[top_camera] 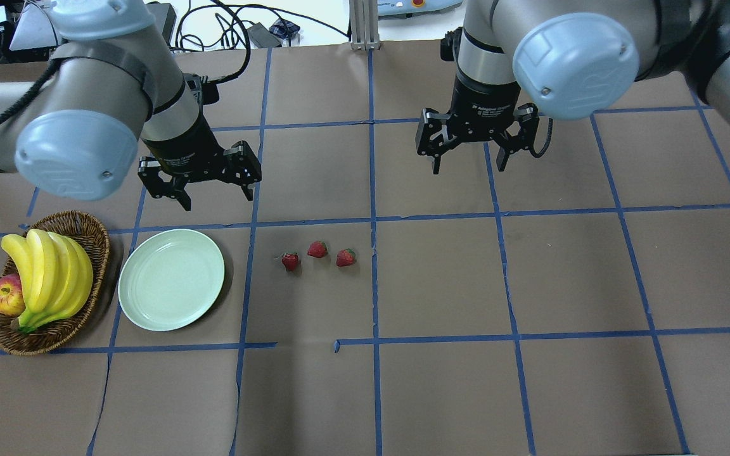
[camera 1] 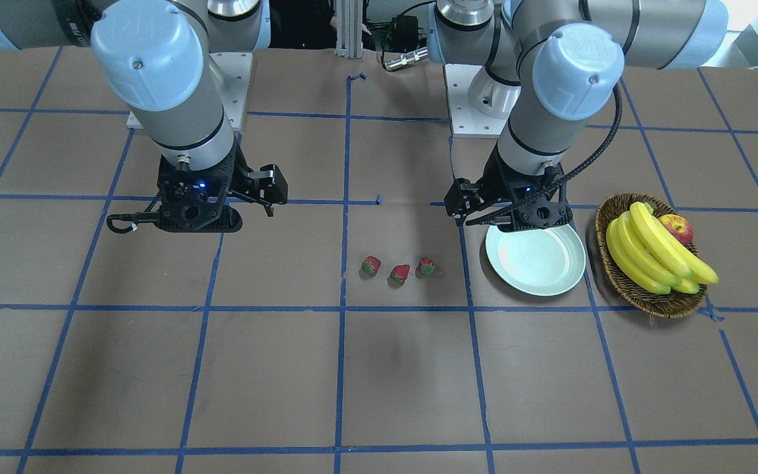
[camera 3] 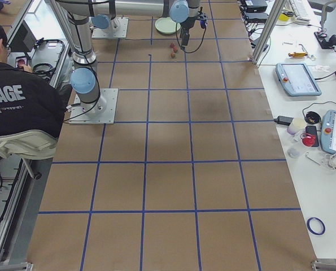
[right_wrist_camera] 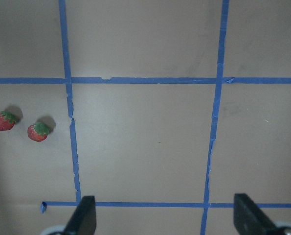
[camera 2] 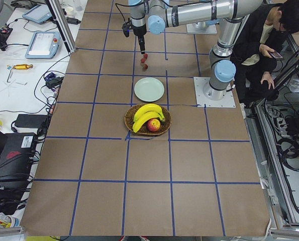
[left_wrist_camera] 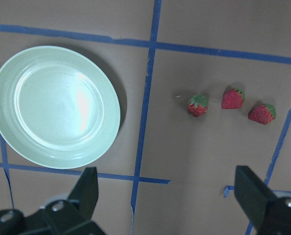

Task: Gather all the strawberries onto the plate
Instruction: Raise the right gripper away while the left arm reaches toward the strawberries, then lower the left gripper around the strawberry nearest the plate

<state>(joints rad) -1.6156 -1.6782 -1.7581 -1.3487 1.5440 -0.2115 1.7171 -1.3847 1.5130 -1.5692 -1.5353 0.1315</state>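
left gripper [top_camera: 219, 201], right gripper [top_camera: 469, 168] hanging wide, empty | strawberries [top_camera: 317, 249] lying beside plate [top_camera: 171, 282] | risk: off-centre pinch sending one rolling away

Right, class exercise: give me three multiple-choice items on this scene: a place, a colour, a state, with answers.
1. The strawberries lie: A on the table beside the plate; B on the plate; C in a heap.
2. The plate is: A white; B brown; C pale green.
3. The left tool is: A shut on a strawberry; B open and empty; C shut on the plate.
Answers: 1 A, all three sit apart on the table; 2 C, its surface is mint; 3 B, fingers spread, nothing between them.
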